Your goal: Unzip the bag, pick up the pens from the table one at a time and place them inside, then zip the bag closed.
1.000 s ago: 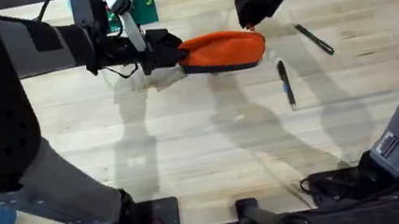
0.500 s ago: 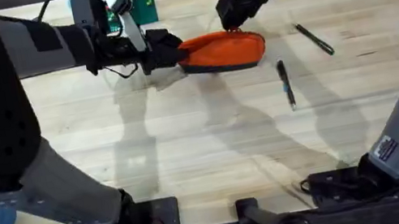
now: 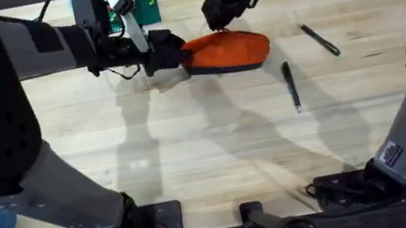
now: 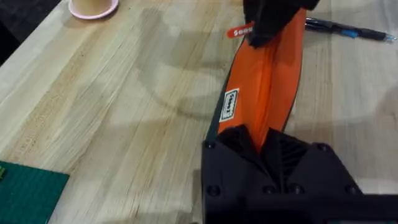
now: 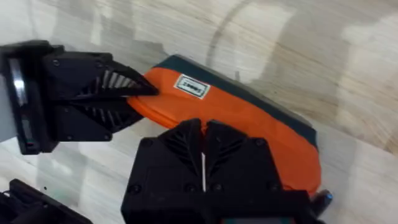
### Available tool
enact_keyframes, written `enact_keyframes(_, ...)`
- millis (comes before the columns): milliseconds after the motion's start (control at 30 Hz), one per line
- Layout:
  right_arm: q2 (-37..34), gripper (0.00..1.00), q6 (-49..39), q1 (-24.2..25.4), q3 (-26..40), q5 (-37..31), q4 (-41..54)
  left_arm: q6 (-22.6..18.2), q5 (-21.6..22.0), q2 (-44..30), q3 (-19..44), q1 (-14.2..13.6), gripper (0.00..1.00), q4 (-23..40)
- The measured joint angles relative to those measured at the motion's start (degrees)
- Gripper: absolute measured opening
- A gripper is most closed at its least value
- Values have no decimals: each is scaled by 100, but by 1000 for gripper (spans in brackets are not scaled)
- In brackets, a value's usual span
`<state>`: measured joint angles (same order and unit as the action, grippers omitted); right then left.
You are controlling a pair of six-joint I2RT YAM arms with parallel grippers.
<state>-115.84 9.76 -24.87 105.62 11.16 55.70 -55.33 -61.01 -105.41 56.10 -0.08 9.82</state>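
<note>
While left pincer (image 3: 167, 53) clamps the bag (image 3: 227, 51) end on the desk (image 3: 209, 146), right pincer (image 3: 222, 20), closed on the zipper tab, may slip off if the fabric bunches.

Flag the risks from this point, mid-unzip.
1. The right end effector is shut on the pull at the top of the bag; if the tab slips out, the zipper may stall partway.
2. The left end effector pinches just one end of the bag, so the fabric could bunch or drag along with the pull.
3. The pens lie close to the bag; a dragged bag or a sweeping arm might knock them.
</note>
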Motion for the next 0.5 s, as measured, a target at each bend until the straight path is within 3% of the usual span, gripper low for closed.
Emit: enact_keyframes(500, 0, 31, 0, -390, 0, 45, -461, 2, -2, 0, 0, 0, 41, 2)
